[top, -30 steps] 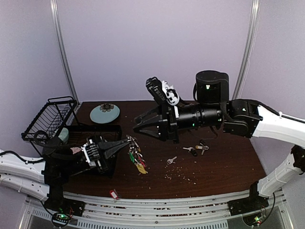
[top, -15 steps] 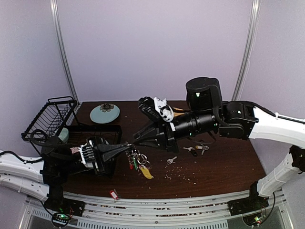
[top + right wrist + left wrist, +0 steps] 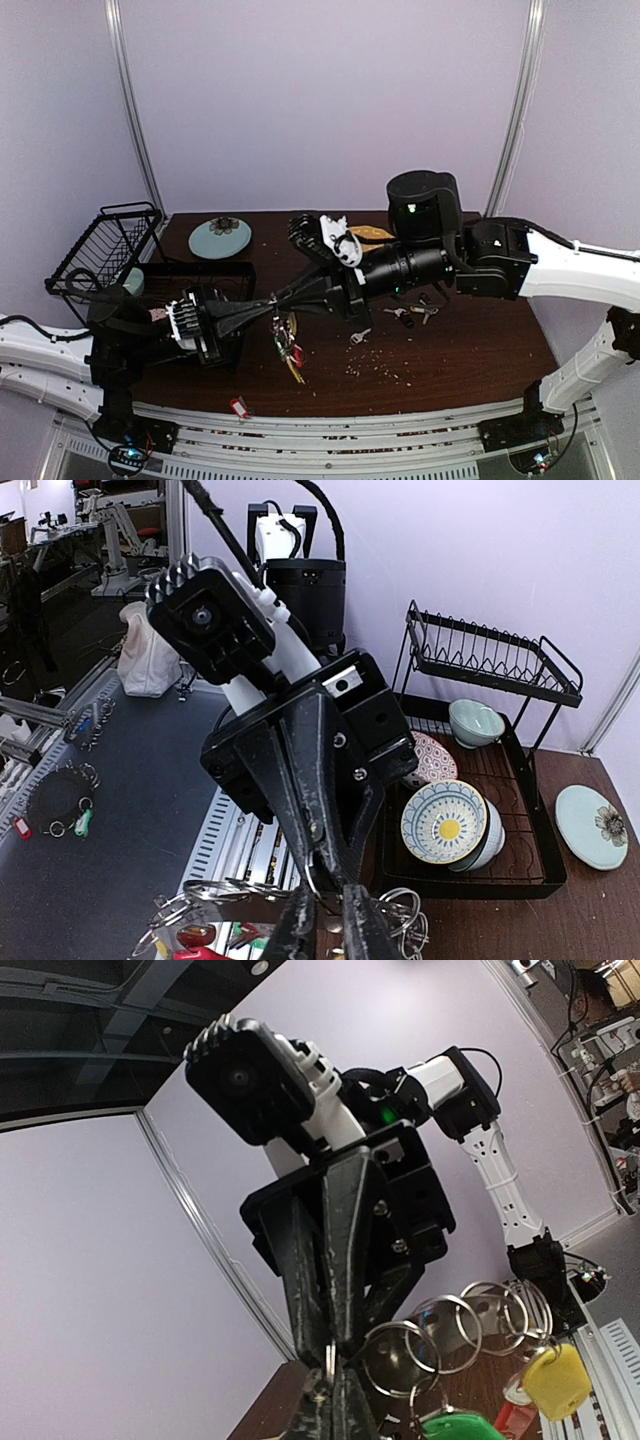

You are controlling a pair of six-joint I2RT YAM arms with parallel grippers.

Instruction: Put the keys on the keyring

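My left gripper (image 3: 268,308) is shut on a ring of the keyring (image 3: 287,345), held above the table with green, red and yellow tags dangling. My right gripper (image 3: 285,300) meets it tip to tip, jaws closed down on the same ring. In the left wrist view my left gripper (image 3: 332,1372) pinches a thin ring edge, and silver rings (image 3: 448,1332) and a yellow tag (image 3: 556,1381) hang to the right. In the right wrist view my right gripper (image 3: 328,888) has a ring wire between its tips. Loose keys (image 3: 412,314) and a silver key (image 3: 360,336) lie on the table.
A black dish rack (image 3: 105,250) with bowls (image 3: 450,825) stands at the left. A teal plate (image 3: 220,238) lies behind it. A yellow plate (image 3: 372,233) shows behind the right arm. A red tag (image 3: 239,407) lies on the front rails. Crumbs (image 3: 375,365) dot the table.
My right gripper has moved left and down to the left gripper's tips and closed from wide open. The left gripper has stayed shut on the keyring.
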